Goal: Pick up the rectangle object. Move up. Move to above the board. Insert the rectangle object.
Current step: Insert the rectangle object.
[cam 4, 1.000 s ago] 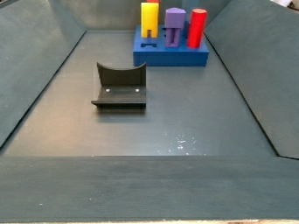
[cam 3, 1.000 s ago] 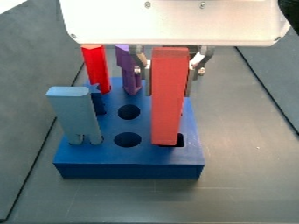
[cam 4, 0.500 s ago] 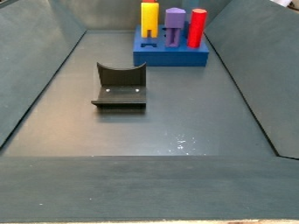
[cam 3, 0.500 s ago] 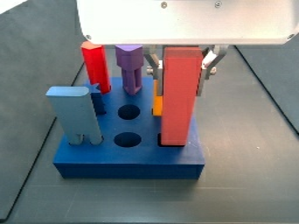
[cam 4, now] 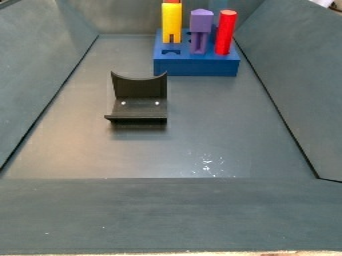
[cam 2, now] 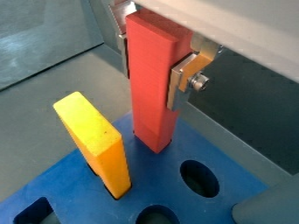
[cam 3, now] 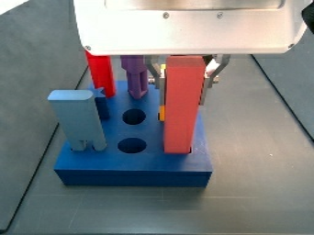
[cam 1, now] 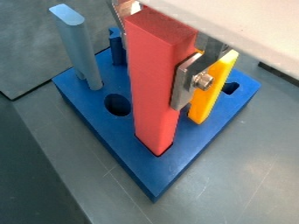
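Note:
My gripper (cam 3: 182, 75) is shut on the rectangle object (cam 3: 182, 106), a tall salmon-red bar held upright. One silver finger (cam 1: 187, 81) presses its side; the opposite finger is mostly hidden behind it. The bar's lower end meets the dark blue board (cam 3: 135, 163) at the square hole by the front right corner. How deep it sits I cannot tell. Both wrist views show the bar (cam 1: 155, 83) (cam 2: 155, 79) between the fingers (cam 2: 181, 79), its foot on the board (cam 1: 149, 179) (cam 2: 170, 171). A side view shows the board (cam 4: 197, 66) far off, with no gripper in sight.
On the board stand a light blue block (cam 3: 76, 119), a red hexagonal peg (cam 3: 98, 73), a purple peg (cam 3: 135, 78) and a yellow block (cam 2: 96, 140). Two round holes (cam 3: 132, 145) are open. The dark fixture (cam 4: 136, 98) stands on the grey floor, between sloped walls.
The bar came closer and then sank a little. Its foot now covers the square hole that showed beside it a second ago. The grip has not changed.

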You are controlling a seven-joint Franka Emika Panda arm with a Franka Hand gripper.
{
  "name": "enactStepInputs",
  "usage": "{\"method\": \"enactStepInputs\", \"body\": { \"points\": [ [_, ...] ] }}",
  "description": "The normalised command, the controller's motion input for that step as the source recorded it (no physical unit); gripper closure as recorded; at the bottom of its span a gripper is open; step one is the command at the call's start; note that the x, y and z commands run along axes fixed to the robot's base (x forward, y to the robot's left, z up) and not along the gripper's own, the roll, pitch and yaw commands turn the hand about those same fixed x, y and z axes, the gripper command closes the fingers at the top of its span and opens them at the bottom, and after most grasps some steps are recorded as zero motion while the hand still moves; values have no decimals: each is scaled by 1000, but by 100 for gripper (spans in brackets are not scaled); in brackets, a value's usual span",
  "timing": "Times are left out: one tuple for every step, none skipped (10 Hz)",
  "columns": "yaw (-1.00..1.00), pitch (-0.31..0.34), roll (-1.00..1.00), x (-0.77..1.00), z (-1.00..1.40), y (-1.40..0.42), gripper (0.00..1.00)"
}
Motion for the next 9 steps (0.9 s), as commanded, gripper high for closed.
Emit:
{"method": "enactStepInputs", "body": {
  "points": [
    [0, 0, 24, 209, -434, -77, 100],
    [-37, 0, 56, 260, -569, -83, 100],
    [-114, 0, 109, 229, -709, -151, 100],
    [-137, 0, 106, 166, -751, -171, 100],
    [-129, 0, 103, 74, -600, -111, 100],
    [-111, 0, 29, 69, -431, -51, 100],
    [-94, 0, 0, 37, -260, -51, 100],
    [-17, 0, 0, 0, 0, 0, 100],
    [0, 0, 0, 0, 0, 0, 100]
  ]
}}
